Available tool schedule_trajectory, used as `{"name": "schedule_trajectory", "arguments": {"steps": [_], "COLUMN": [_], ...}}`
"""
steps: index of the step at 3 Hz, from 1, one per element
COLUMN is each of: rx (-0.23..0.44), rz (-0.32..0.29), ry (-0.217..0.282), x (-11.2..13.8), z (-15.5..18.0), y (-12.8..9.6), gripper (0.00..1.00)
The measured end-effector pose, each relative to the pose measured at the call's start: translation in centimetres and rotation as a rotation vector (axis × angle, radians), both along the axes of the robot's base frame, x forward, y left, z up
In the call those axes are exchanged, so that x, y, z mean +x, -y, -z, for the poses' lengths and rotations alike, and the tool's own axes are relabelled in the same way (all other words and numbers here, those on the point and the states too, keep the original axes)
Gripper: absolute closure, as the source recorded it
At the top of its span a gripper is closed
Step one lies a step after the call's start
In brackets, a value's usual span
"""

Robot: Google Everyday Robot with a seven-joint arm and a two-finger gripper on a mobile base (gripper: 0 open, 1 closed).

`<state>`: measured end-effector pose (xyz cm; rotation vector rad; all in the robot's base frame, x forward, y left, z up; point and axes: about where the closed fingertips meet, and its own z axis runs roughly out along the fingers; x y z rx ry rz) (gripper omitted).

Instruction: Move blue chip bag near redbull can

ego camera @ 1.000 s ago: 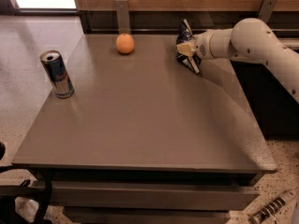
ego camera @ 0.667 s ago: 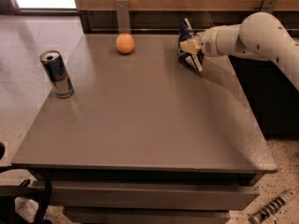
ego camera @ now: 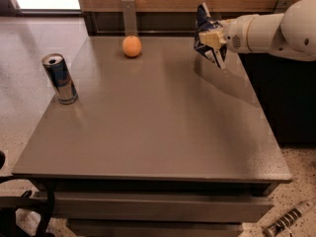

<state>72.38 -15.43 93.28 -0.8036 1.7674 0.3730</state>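
Note:
The blue chip bag (ego camera: pixel 206 35), dark navy foil with white patches, hangs in my gripper (ego camera: pixel 211 38) above the far right part of the grey table (ego camera: pixel 158 127). My gripper is shut on the bag, and the white arm (ego camera: pixel 269 31) reaches in from the right. The bag is lifted clear of the tabletop. The redbull can (ego camera: pixel 59 78), blue and silver with a silver top, stands upright near the table's left edge, far from the bag.
An orange (ego camera: pixel 132 46) lies at the far middle of the table. A wooden wall panel with metal brackets (ego camera: pixel 129 14) runs behind the table. A dark cabinet (ego camera: pixel 286 98) stands to the right. Speckled floor surrounds the table.
My gripper has lifted the chip bag up off the tabletop and slightly to the right. The can and the orange have not moved.

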Motion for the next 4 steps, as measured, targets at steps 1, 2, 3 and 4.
{"name": "schedule_trajectory", "arguments": {"steps": [1,2,3,4], "rx": [0.038,0.050,0.033,0.006], "rz": [-0.098,-0.266,-0.471,-0.553], "ry": [0.062,0.139,0.179,0.174], "x": [-2.4,-4.9,-8.1,-9.8], "z": [-2.1,-3.4,-4.1,-4.2], "y": [-1.6,-5.2,-10.3,-12.3], "gripper": [1.00,1.00,1.00,1.00]}}
